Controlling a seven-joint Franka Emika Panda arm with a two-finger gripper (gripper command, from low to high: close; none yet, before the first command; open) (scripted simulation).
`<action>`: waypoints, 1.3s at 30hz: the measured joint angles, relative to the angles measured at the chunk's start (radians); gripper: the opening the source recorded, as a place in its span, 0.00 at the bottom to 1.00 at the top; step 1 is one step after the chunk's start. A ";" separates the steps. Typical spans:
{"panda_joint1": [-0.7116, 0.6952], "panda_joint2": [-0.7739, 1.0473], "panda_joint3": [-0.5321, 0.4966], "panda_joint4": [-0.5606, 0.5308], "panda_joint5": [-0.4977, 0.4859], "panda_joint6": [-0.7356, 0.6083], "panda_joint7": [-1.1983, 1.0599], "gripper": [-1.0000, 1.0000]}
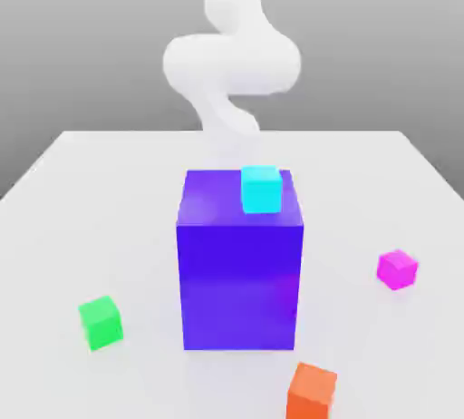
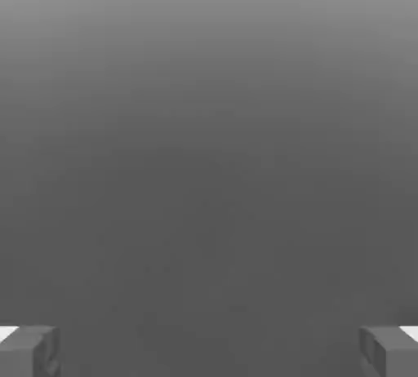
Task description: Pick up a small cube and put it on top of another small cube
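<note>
Your small plain magenta-pink cube (image 1: 397, 268) sits on the flat white table (image 1: 72, 227), at the exterior view's right, well apart from the tall glossy blue-purple block (image 1: 239, 272). A small cyan cube (image 1: 261, 189) rests on that block's top, towards its front right corner. A green cube (image 1: 100, 322) lies near left; an orange cube (image 1: 312, 391) sits nearest you. Your hand view shows the gripper (image 2: 209, 351) with grey fingertips (image 2: 28, 351) spread wide, holding nothing. The white arm (image 1: 231, 59) rises behind the block.
</note>
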 joint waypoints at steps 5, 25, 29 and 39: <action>0.156 0.136 -0.005 -0.087 0.029 0.091 -0.195 0.50; 0.631 0.658 0.140 -0.423 0.066 0.446 -0.894 0.50; 0.710 0.766 0.163 -0.480 -0.031 0.524 -0.946 0.50; 0.794 1.011 0.043 -0.445 -0.150 0.718 -0.876 0.00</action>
